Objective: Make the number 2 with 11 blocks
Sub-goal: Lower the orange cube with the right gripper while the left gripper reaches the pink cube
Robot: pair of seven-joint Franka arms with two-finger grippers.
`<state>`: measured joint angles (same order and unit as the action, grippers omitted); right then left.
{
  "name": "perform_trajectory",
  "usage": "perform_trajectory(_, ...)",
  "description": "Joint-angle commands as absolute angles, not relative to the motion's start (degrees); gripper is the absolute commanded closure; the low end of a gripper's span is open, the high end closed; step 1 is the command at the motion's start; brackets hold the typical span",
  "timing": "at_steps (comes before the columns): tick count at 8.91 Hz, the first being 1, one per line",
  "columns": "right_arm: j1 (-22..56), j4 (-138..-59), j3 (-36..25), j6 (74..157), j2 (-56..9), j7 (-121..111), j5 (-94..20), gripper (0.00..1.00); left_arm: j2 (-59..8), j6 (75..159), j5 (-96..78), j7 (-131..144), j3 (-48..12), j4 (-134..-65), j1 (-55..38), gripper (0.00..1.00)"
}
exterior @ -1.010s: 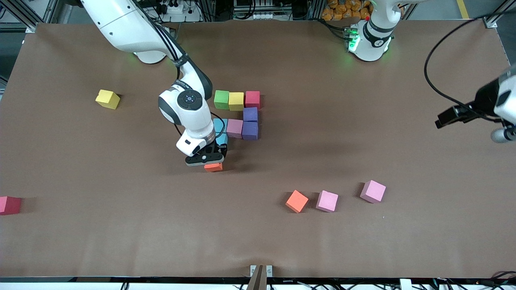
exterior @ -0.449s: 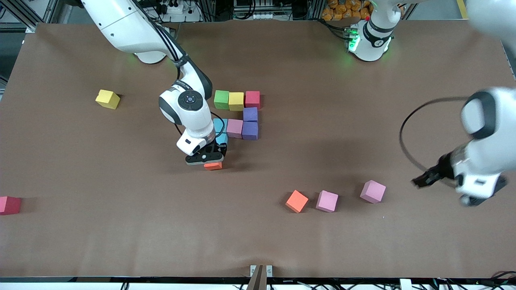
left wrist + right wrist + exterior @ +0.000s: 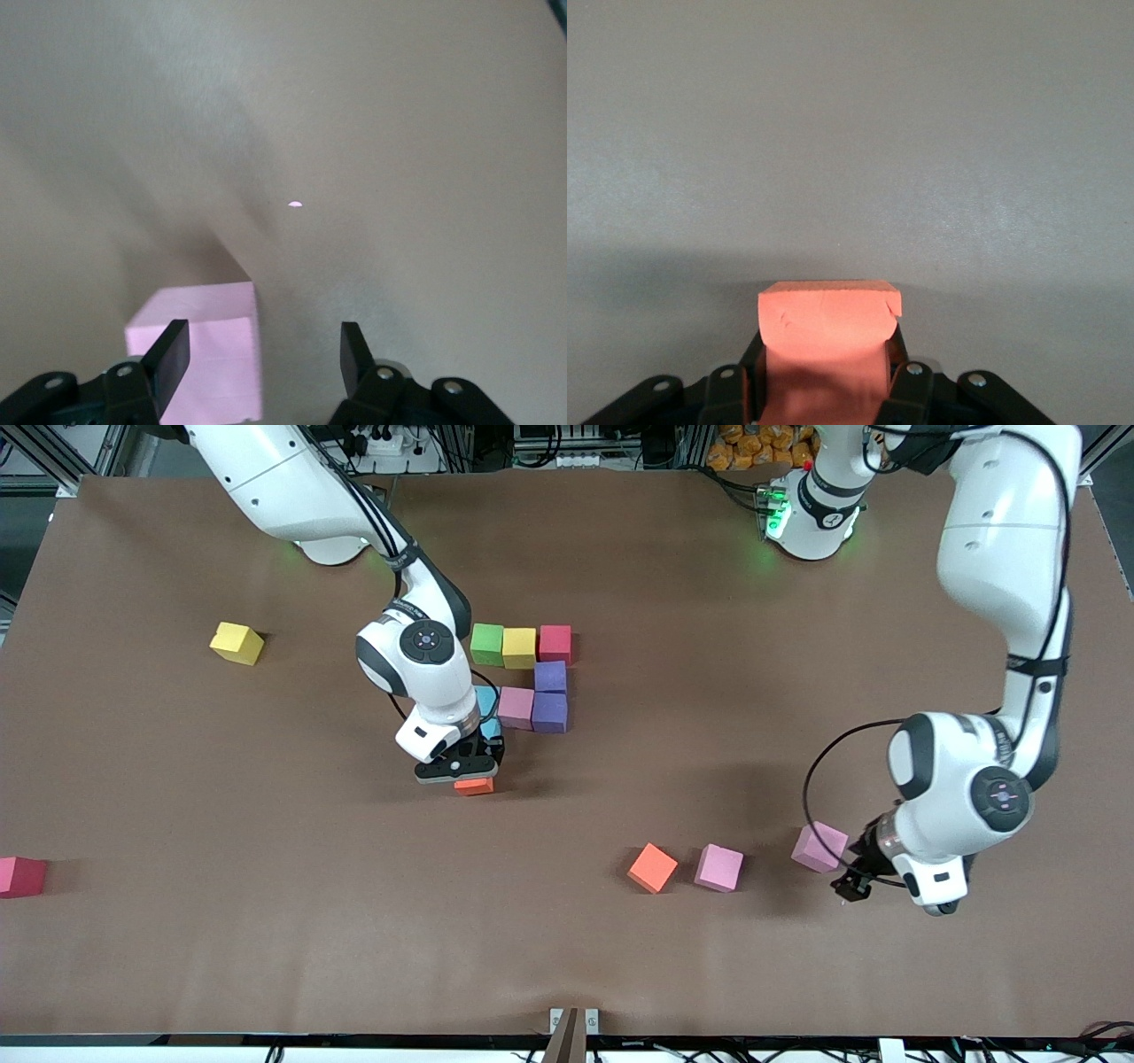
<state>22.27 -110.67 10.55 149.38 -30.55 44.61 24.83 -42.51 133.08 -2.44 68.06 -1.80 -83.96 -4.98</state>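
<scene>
- Partly hidden under the right arm: light blue blocks (image 3: pixel 486 701), only slivers showing beside a pink block (image 3: pixel 516 708) mid-tabletop.
- Pinched tight in the right gripper (image 3: pixel 472 778): orange block (image 3: pixel 474 786), matte, one top edge dented in the right wrist view, low over the tabletop at the unfinished number 2 (image 3: pixel 532 677).
- Laid edge to edge so far: green (image 3: pixel 486 644), yellow (image 3: pixel 519 647), red (image 3: pixel 555 643), two purple (image 3: pixel 550 694).
- Parted and empty, the left gripper (image 3: pixel 264 350) hanging just beside a loose pink cube (image 3: pixel 819 846) toward the left arm's end.
- Cut off at the right arm's table edge: a red cube (image 3: pixel 19 875).
</scene>
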Motion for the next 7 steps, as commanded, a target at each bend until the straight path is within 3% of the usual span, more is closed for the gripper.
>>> perform_trajectory(1,23.11,-111.27,10.11,150.03,-30.41,46.76,26.19,1.0,-42.71,132.89,-3.69,77.41,-1.49,-82.79,-5.36,0.23)
perform_trajectory(5,23.73,-112.06,10.11,150.2,-30.59,49.83,28.47,1.0,-42.19,131.15,-3.08,79.37,-1.49,-84.37,-5.36,0.23)
perform_trajectory(7,23.73,-113.2,10.11,152.92,-30.67,49.83,29.18,1.0,-39.65,129.64,-2.99,73.77,-1.49,-88.66,-5.1,0.23)
